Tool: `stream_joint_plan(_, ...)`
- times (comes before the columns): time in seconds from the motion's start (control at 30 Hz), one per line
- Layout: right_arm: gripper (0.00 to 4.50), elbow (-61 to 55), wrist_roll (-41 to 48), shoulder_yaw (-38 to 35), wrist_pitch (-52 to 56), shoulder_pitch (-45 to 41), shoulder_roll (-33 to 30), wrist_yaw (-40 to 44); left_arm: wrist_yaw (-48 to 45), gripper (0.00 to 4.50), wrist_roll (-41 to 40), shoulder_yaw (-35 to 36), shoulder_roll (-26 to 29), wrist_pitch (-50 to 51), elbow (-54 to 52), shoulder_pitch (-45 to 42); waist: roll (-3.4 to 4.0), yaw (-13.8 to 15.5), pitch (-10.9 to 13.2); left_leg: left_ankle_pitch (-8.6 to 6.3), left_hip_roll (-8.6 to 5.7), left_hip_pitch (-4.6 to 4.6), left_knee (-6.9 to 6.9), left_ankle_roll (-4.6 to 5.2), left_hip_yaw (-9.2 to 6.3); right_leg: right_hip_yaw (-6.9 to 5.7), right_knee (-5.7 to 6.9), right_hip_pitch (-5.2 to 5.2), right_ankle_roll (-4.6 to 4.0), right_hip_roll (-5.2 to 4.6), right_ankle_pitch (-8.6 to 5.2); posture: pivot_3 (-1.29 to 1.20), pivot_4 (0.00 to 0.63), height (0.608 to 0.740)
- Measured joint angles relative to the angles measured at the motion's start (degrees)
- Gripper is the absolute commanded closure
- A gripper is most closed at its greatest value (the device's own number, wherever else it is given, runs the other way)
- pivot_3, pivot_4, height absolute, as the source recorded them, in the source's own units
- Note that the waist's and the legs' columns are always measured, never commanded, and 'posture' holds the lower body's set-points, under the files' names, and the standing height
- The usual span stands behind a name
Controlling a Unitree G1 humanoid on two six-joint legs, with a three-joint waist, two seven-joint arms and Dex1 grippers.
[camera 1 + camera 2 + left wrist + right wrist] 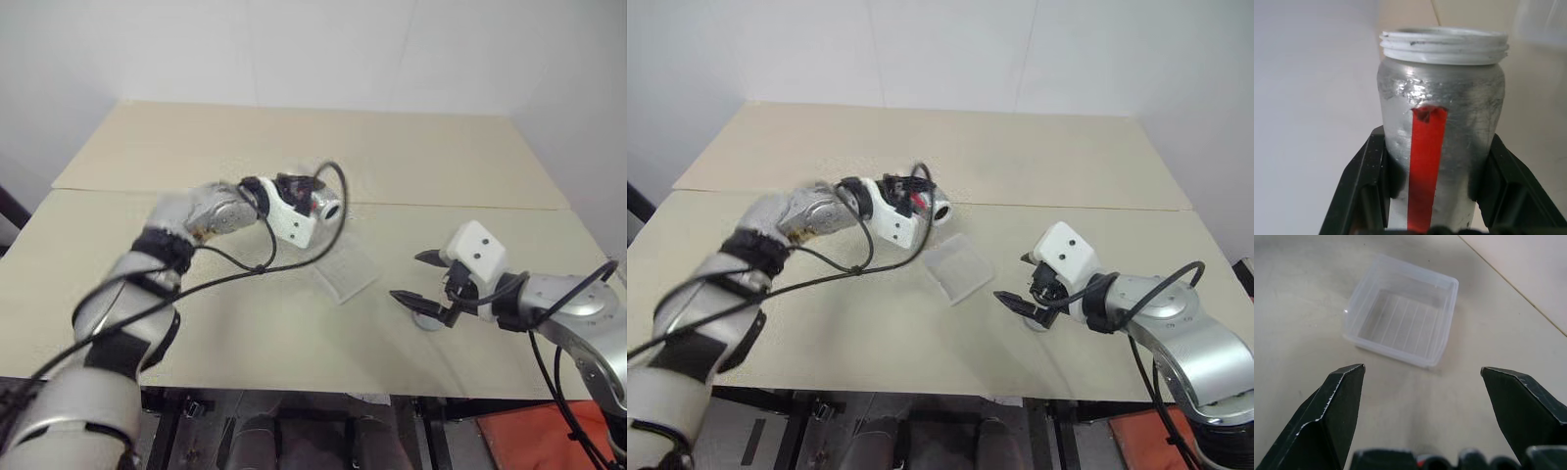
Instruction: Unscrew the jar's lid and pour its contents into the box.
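My left gripper point(312, 196) is shut on the jar point(1442, 122), a silvery cylinder with a red stripe and a white threaded rim. The jar has no lid on and is tipped almost level in the air, its open mouth point(331, 209) just beyond the far corner of the box point(345, 272). Nothing shows inside the clear ribbed box point(1447, 316). My right gripper point(407, 275) hovers open to the right of the box with nothing between its fingers. The grey lid point(428, 320) lies flat on the table just beneath it.
The beige table point(294, 333) has a seam point(470, 206) running across it behind the box. A black cable point(294, 264) loops from my left wrist down near the box. A white wall rises beyond the far edge. An orange object point(529, 436) sits below the table's front right.
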Motion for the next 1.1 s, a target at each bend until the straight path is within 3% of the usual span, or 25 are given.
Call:
stream_joint_plan(0.07, 0.09, -0.9, 0.2, -0.2, 0.0, 0.7, 0.0, -0.2, 10.7, 2.60, 9.9, -7.1, -0.8, -0.1, 4.4, -4.6, -0.02, 0.0, 0.0, -0.01, -0.02, -0.02, 0.00, 0.01, 0.00, 0.00, 0.00, -0.02, 0.06, -0.02, -0.02, 0.00, 0.150, 0.740)
stream_joint_plan(0.17, 0.09, -1.7, 0.8, -0.3, 0.3, 2.0, 0.0, -0.4, 21.6, 2.60, 17.6, -13.5, -3.4, 0.8, 9.0, -7.5, -0.07, 0.0, 0.0, -0.01, -0.03, -0.06, 0.01, 0.02, 0.00, -0.01, 0.03, -0.06, 0.09, -0.05, -0.03, 0.00, 0.150, 0.740)
stream_joint_plan(0.33, 0.09, -3.5, 2.2, -1.6, 1.4, 2.5, 0.0, -1.0, 36.1, 2.60, 25.1, -20.7, -6.6, 0.9, 12.4, -10.6, -0.21, 0.2, 0.1, -0.01, -0.04, -0.11, 0.04, 0.02, -0.01, 0.00, 0.05, -0.11, 0.10, -0.07, -0.03, 0.00, 0.150, 0.740)
stream_joint_plan(0.8, 0.09, -3.3, 2.5, -3.0, 3.1, 4.0, -0.6, -2.5, 44.9, 2.60, 25.6, -22.6, -6.7, -0.6, 15.6, -10.8, -0.23, 0.0, 0.1, -0.01, -0.07, -0.11, 0.14, 0.01, 0.01, 0.00, 0.19, -0.13, 0.10, -0.10, -0.03, 0.00, 0.150, 0.740)
stream_joint_plan(0.93, 0.09, -3.2, 2.0, -2.6, 3.1, 4.1, -0.8, -2.6, 33.4, 2.60, 13.6, -13.4, -6.8, -7.3, 18.9, -8.3, -0.22, -0.1, 0.1, -0.01, -0.05, -0.09, 0.17, 0.01, 0.01, 0.00, 0.24, -0.14, 0.09, -0.10, -0.03, 0.00, 0.150, 0.740)
stream_joint_plan(1.0, 0.09, -3.2, 1.9, -2.5, 3.1, 4.7, -0.8, -2.7, 10.9, 2.60, -5.8, 2.6, -9.5, -10.1, 21.4, -1.7, 0.02, -0.3, 0.0, 0.00, -0.03, 0.04, 0.17, 0.01, 0.08, 0.00, 0.28, -0.06, 0.05, -0.15, -0.02, 0.00, 0.150, 0.740)
stream_joint_plan(1.07, 0.09, -3.2, 1.7, -2.3, 3.1, 5.5, -0.8, -2.8, -12.0, 2.60, -26.9, 17.6, -14.1, -5.3, 20.7, 6.3, 0.03, -0.4, 0.0, 0.00, 0.07, -0.03, 0.35, 0.01, 0.08, -0.09, 0.40, -0.08, 0.01, -0.12, -0.01, 0.00, 0.150, 0.740)
stream_joint_plan(1.1, 0.09, -3.2, 1.7, -2.3, 3.0, 5.5, -0.6, -2.9, -20.3, 2.60, -34.1, 21.7, -15.9, -2.4, 19.7, 9.3, 0.02, -0.4, 0.0, -0.01, 0.11, -0.09, 0.49, 0.02, 0.03, -0.13, 0.46, -0.09, 0.01, -0.08, -0.01, 0.00, 0.150, 0.740)
